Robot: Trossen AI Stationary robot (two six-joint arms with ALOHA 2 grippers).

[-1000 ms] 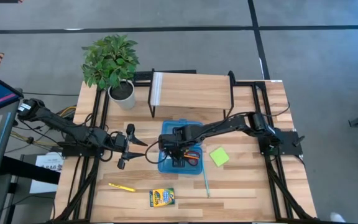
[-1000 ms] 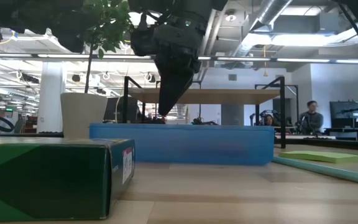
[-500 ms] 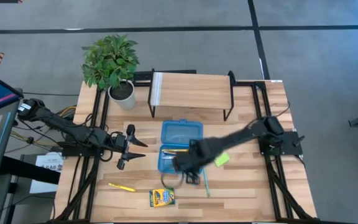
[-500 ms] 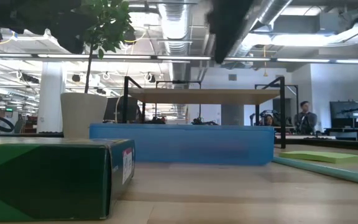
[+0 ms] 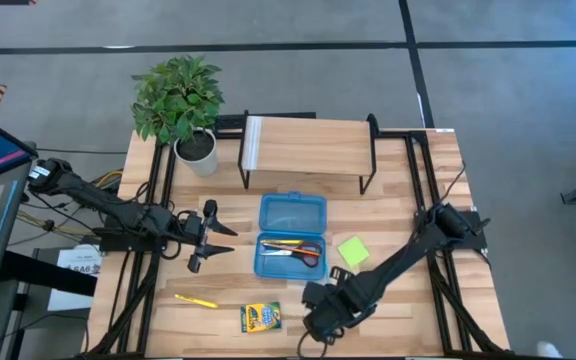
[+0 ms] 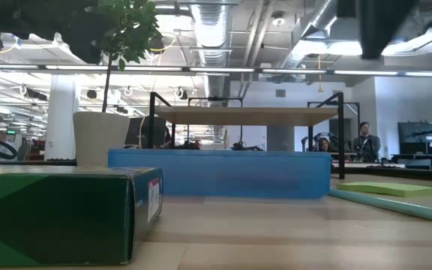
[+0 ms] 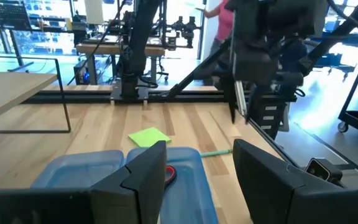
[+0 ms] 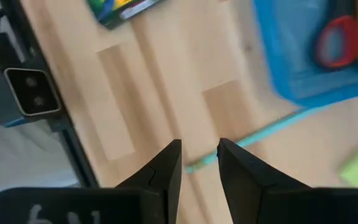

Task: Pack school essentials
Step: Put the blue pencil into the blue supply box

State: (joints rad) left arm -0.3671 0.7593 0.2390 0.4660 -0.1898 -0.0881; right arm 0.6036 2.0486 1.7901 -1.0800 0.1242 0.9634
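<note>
1. Our right gripper (image 5: 326, 318) hangs near the table's front edge, over the teal pencil (image 8: 247, 146), its jaws narrowly parted and holding nothing.
2. Our left gripper (image 5: 211, 236) waits near the left edge, jaws wide.
3. We see the scissors (image 5: 305, 252) inside the blue case (image 5: 290, 214) at mid-table.
4. The crayon box (image 5: 260, 317) lies near the front edge.

table (image 5: 398, 170) | plant (image 5: 180, 105) | case (image 5: 291, 236) | sticky-note pad (image 5: 353, 251) | crayon box (image 5: 260, 317) | yellow pencil (image 5: 196, 300)

The table (image 5: 408, 190) is pale, matt wood; the case (image 5: 292, 213) is see-through blue plastic; the crayon box (image 5: 260, 318) is printed card.
</note>
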